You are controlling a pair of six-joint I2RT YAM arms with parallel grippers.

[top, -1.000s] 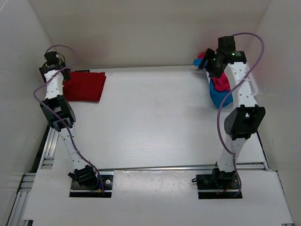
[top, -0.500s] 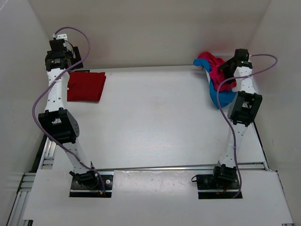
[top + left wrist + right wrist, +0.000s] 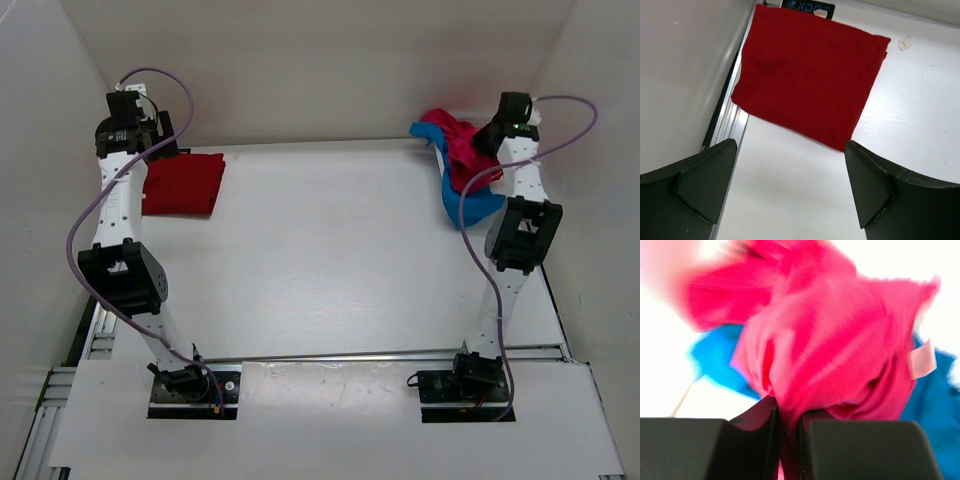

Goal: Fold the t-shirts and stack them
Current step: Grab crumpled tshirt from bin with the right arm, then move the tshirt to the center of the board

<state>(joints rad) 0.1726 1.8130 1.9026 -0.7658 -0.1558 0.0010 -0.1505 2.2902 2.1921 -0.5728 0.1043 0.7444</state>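
Note:
A dark red t-shirt (image 3: 183, 184) lies folded flat at the table's far left, also filling the upper part of the left wrist view (image 3: 807, 75). My left gripper (image 3: 158, 135) hovers above its far edge, open (image 3: 790, 190), holding nothing. At the far right a pink t-shirt (image 3: 455, 145) lies crumpled on a blue t-shirt (image 3: 470, 205). My right gripper (image 3: 487, 140) is shut on a fold of the pink t-shirt (image 3: 840, 350), pinched between its fingers (image 3: 788, 440). Blue cloth (image 3: 715, 360) shows beneath the pink.
White walls enclose the table on the left, back and right. A metal rail (image 3: 727, 117) runs along the table's left edge beside the dark red shirt. A white tag (image 3: 921, 360) sticks out of the pink shirt. Both arm bases stand at the near edge.
My right gripper has swung to the far right, come down on the pile and shut on the pink shirt. The left arm has risen clear of the dark red shirt.

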